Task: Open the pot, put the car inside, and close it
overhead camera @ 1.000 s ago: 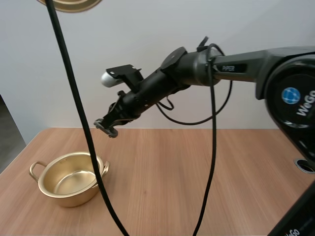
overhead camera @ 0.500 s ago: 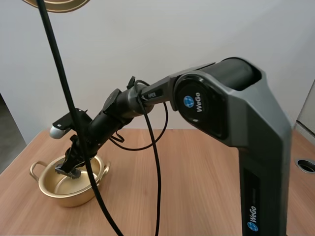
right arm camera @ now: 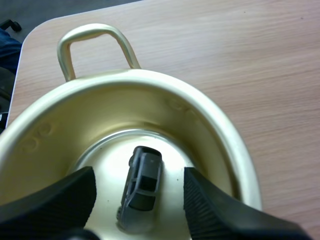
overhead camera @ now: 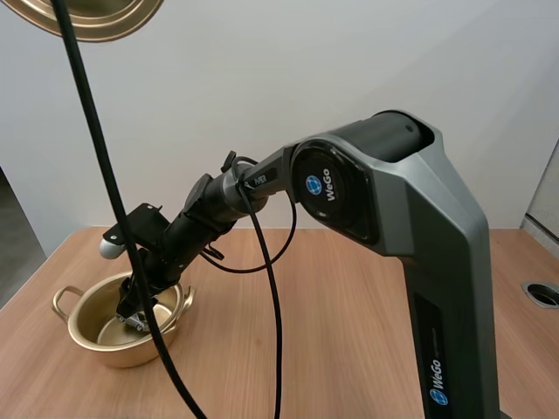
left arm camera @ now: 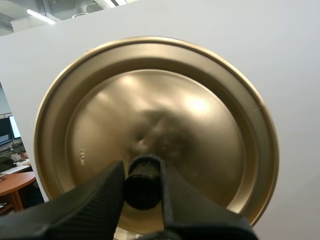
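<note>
Car [right arm camera: 142,187] lies flat on the pot [right arm camera: 220,150] floor, about centre. It sits between the right fingers [right arm camera: 60,200], which are spread apart on either side of it with neither visibly touching it, so release looks done. Its long axis runs from the right side of the pot toward the left, roughly in line with the pot's loop handle [right arm camera: 95,37] and leaning a little off that line. One end points at the handle side, but I cannot tell whether that is the nose or the tail. Pot stands open on the bench [overhead camera: 349,305], with the right arm reaching down into its mouth. Lid [left arm camera: 150,140] is well above the pot, off it entirely, top side facing the left wrist camera. Left fingers [left arm camera: 95,200] are pinched onto the lid's dark knob [left arm camera: 143,182]. Judged progress: opening is done and the car is in. Left to do: lift the right fingers clear of the pot, then bring the lid down and seat it on the rim.
</note>
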Controlling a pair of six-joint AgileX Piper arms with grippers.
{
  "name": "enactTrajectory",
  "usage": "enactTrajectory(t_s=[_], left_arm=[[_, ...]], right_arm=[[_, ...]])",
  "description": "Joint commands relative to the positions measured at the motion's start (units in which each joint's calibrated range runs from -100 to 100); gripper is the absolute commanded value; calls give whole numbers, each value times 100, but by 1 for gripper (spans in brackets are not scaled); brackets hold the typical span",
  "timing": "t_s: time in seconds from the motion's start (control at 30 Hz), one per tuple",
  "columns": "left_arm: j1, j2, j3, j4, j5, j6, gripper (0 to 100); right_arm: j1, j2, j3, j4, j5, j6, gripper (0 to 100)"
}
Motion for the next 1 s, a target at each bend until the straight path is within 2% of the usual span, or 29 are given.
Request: enactTrajectory(t_s=[0.0,0.03,0.07,0.1,0.13,0.33,0.47,0.57,0.77,0.97], left_arm=[[1,19,44,310,11,0,0],[1,19,91,460,11,0,0],[1,19,151,598,11,0,0],[1,19,250,734,11,0,0],[1,19,385,837,26,0,0],[1,141,1643,1146,422,0,0],[1,387,2505,1346,537,-9,0],[1,773,3096,1359,537,65,0],[1,1797,3686,1421,537,297,0],[1,2798,3686,1421,855,364,0]], right_arm=[[-2,-90,-8,-99,7,20,87],[-9,-146,-8,-131,7,31,71],[-24,-236,-8,-196,7,91,46],[-45,-349,-8,-237,7,195,16],[-86,-451,-8,-343,7,298,0],[-527,-1408,-8,-1409,-284,1327,0],[-1088,-2078,-8,-2260,-405,1983,0],[-1524,-2484,-8,-2695,-330,2233,0],[-2344,-3319,-8,-2720,-51,2224,0],[-2811,-3976,-8,-2860,203,2197,0]])
